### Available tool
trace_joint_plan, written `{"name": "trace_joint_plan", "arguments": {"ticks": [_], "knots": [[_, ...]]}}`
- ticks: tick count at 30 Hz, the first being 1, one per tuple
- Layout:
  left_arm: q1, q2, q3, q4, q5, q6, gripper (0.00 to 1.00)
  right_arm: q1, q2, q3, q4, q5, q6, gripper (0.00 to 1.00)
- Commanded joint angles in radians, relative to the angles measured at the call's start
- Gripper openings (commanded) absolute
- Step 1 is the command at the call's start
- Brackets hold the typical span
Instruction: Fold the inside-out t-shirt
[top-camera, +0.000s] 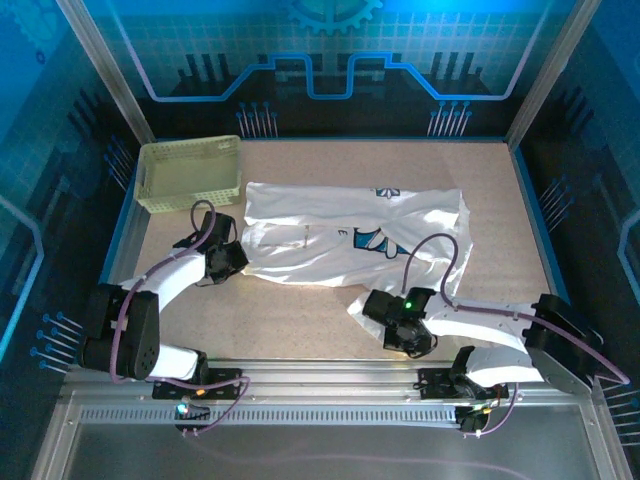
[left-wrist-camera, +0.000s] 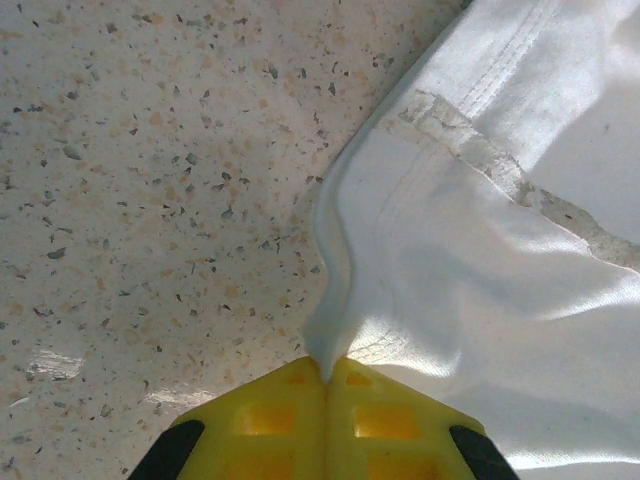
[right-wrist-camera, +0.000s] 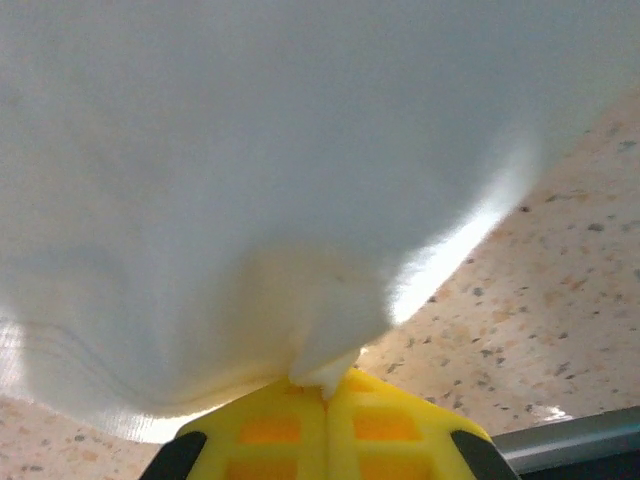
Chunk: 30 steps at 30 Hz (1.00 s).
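Note:
The white t-shirt (top-camera: 340, 240) lies spread across the middle of the table, a blue-and-dark graphic showing near its centre and far edge. My left gripper (top-camera: 240, 258) sits at the shirt's left edge, its yellow jaws shut on a pinched fold of the t-shirt (left-wrist-camera: 480, 290) beside a seam; the left gripper (left-wrist-camera: 326, 372) holds it just above the table. My right gripper (top-camera: 372, 303) is at the shirt's near right corner, and in the right wrist view the right gripper (right-wrist-camera: 326, 388) is shut on a bunch of the t-shirt (right-wrist-camera: 270, 180) that drapes over it.
A pale yellow-green lattice basket (top-camera: 190, 172) stands at the far left, close to the shirt's corner. Speckled tabletop (top-camera: 300, 320) lies bare between the two arms. A metal rail (top-camera: 330, 372) runs along the near edge, and blue walls close in the sides.

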<state>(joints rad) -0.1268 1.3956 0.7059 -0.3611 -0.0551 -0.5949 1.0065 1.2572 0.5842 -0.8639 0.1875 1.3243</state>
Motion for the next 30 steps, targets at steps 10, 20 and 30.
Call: {"name": "trace_joint_plan", "arguments": {"ticks": [10,20,30], "knots": [[-0.057,-0.295,-0.117,-0.062,0.007,-0.054,0.0,-0.091,-0.428,0.314,-0.721,0.414,0.114,0.0],[-0.283,-0.686,-0.196,-0.308,-0.21,-0.313,0.0,-0.511,-0.509,0.511,-0.616,0.406,-0.373,0.0],[-0.243,-0.343,0.006,-0.159,-0.225,-0.185,0.0,-0.793,-0.217,0.561,-0.191,0.14,-0.713,0.0]]}}
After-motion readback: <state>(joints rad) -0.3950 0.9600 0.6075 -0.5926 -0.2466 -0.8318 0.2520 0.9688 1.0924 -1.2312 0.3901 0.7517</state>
